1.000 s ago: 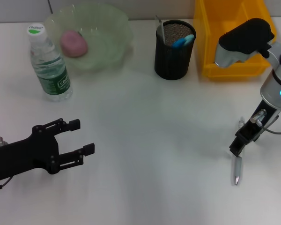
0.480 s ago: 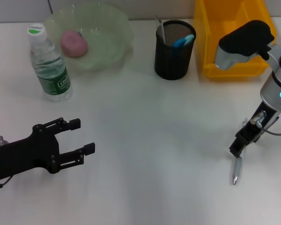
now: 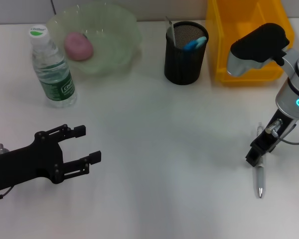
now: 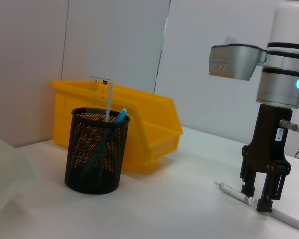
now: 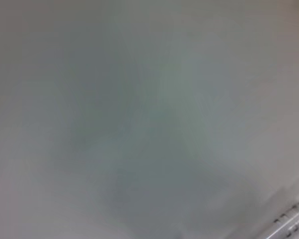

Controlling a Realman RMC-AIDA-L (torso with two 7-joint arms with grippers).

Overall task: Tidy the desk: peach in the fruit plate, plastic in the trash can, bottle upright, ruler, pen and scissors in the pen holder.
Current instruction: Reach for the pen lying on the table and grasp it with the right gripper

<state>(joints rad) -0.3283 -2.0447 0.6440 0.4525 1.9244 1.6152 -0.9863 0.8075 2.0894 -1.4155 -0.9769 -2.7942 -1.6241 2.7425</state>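
Note:
A silver pen (image 3: 260, 180) lies on the white desk at the right, and my right gripper (image 3: 254, 158) points down with its fingers open around the pen's middle. The left wrist view shows that gripper (image 4: 256, 199) astride the pen (image 4: 284, 218), which still rests on the desk. My left gripper (image 3: 89, 144) hovers open at the near left, holding nothing. A clear ruler (image 3: 170, 30) and blue-handled scissors (image 3: 195, 44) stand in the black mesh pen holder (image 3: 186, 59). The bottle (image 3: 52, 67) stands upright. The pink peach (image 3: 78, 46) lies in the green glass fruit plate (image 3: 114, 30). No plastic is in view.
A yellow bin (image 3: 224, 45) stands at the back right, just behind the pen holder and under my right arm's elbow. The bottle stands just in front of the plate's left side.
The pen has swung under my right gripper: its tip moved right and it now lies nearly straight toward the desk's front edge. My left arm has not moved.

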